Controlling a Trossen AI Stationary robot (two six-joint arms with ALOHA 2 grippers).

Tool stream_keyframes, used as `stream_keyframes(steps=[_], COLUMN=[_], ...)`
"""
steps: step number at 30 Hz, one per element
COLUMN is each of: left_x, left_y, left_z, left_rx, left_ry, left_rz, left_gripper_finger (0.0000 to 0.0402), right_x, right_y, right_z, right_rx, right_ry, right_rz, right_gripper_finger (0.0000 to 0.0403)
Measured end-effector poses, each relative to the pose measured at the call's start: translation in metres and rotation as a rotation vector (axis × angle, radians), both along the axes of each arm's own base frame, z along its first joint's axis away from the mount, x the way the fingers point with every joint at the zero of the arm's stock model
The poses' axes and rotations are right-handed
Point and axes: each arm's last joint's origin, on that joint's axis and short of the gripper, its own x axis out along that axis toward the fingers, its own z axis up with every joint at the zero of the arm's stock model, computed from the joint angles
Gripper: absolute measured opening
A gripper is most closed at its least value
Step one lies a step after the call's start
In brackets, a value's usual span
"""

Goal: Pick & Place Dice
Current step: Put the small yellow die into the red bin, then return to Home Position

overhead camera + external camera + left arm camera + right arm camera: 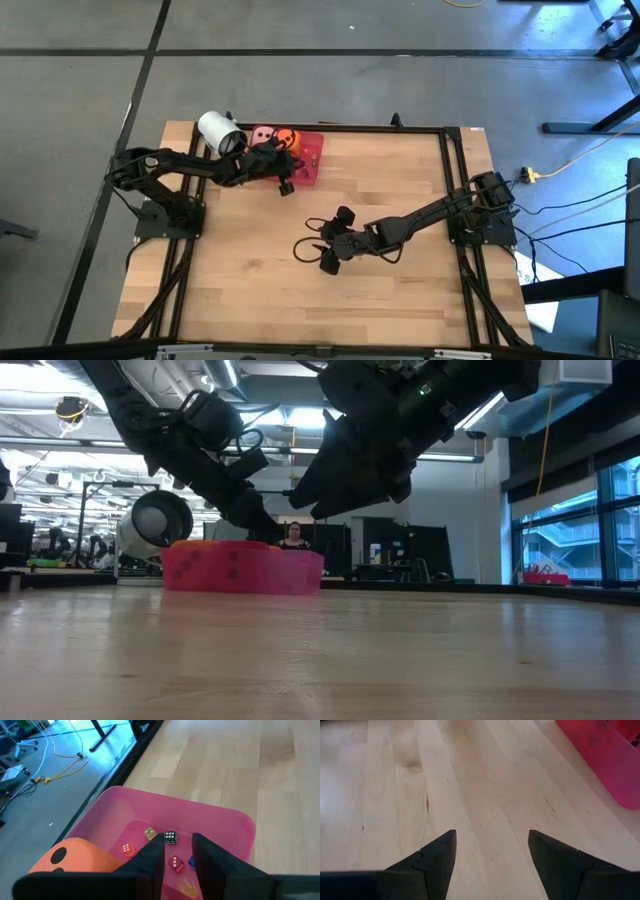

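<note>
A pink-red tray point(310, 160) lies at the table's far edge. A pale pink die point(263, 134) and an orange die point(286, 138) sit at its far left end. The orange die point(75, 857) with dark pips rests on the tray floor. I cannot make out any other large dice. My left gripper point(283, 172) hovers over the tray, open by a narrow gap point(177, 840), with tiny coloured cubes point(170, 837) on the tray floor below it. My right gripper point(333, 240) is partly open point(492, 845) above bare wood at mid-table.
A white cylinder point(220, 130) lies just left of the tray at the far edge and also shows in the low view point(160, 520). A black frame point(450, 180) runs around the tabletop. Bare wood spreads over the near half. A person point(293, 535) sits in the room beyond.
</note>
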Motion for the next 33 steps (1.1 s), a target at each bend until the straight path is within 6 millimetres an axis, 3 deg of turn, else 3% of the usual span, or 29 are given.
stream_keyframes(steps=[10,22,28,33], left_x=[0.000,-0.001,0.000,-0.005], left_y=[0.001,0.000,-0.002,-0.014], left_z=[0.000,0.000,0.003,0.017], left_rx=[0.008,-0.008,0.004,0.043], left_ry=[0.004,0.000,-0.013,-0.001], left_rz=[0.024,0.030,0.020,-0.027], left_gripper_finger=[0.0121,0.0121,0.0089,0.0031], right_x=[0.000,0.000,0.000,0.000], right_y=[0.000,0.000,0.000,0.000], right_z=[0.000,0.000,0.000,0.000], right_rx=[0.000,0.002,0.004,0.005], right_ry=[0.000,0.001,0.000,-0.007], right_rz=[-0.001,0.001,-0.001,-0.002], right_gripper_finger=[0.0249,0.0249,0.0249,0.0229])
